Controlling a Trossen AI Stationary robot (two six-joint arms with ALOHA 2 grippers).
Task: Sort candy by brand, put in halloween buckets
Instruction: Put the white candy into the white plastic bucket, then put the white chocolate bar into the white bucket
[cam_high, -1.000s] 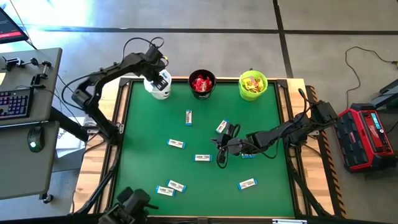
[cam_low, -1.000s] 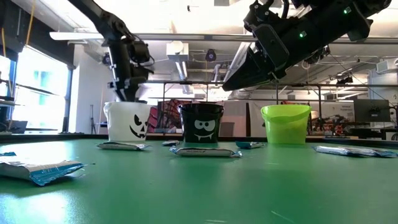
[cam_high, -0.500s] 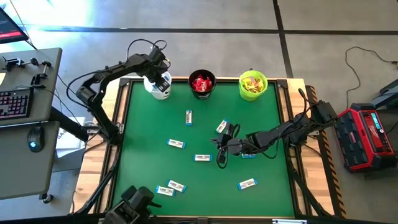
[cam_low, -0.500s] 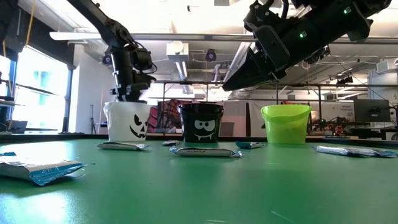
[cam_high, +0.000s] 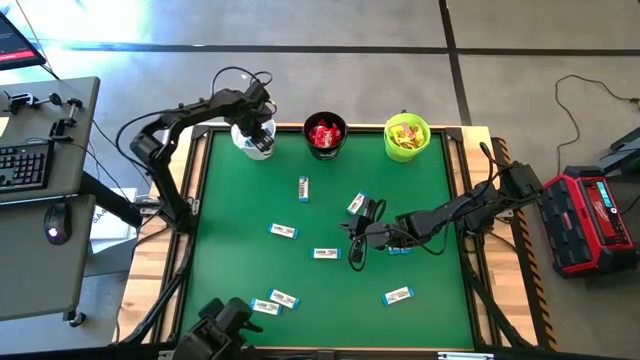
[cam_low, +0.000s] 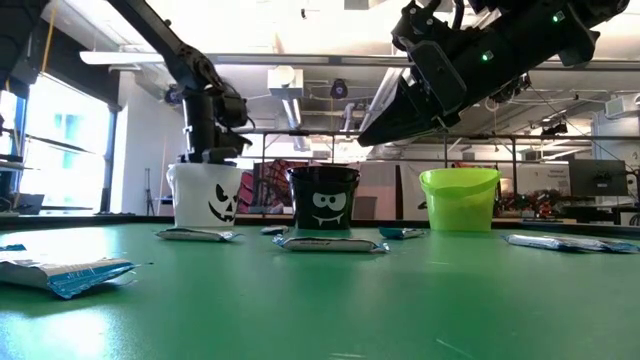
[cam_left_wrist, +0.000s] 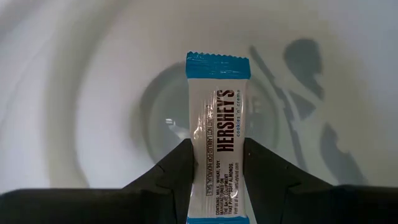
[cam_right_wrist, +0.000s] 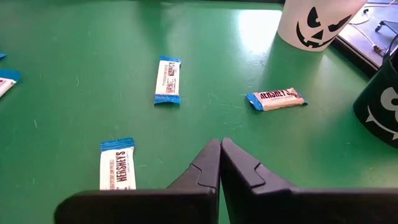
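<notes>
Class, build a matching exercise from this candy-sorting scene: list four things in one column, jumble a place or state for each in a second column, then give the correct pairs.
Column 1
1. left gripper
2. right gripper
3. black bucket
4. lime green bucket

Column 2
A. holds red candy
B. shut, empty, over the table's middle
C. holds yellow-and-pink candy
D. grips a white-and-blue bar above the white bucket

Pairs: 1-D, 2-B, 3-A, 4-C

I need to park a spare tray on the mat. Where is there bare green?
The green mat is bare along its left side, below the white pail, and at its upper right below the lime green pail. The middle is crowded with white-and-blue candy bars and the right gripper.
</notes>
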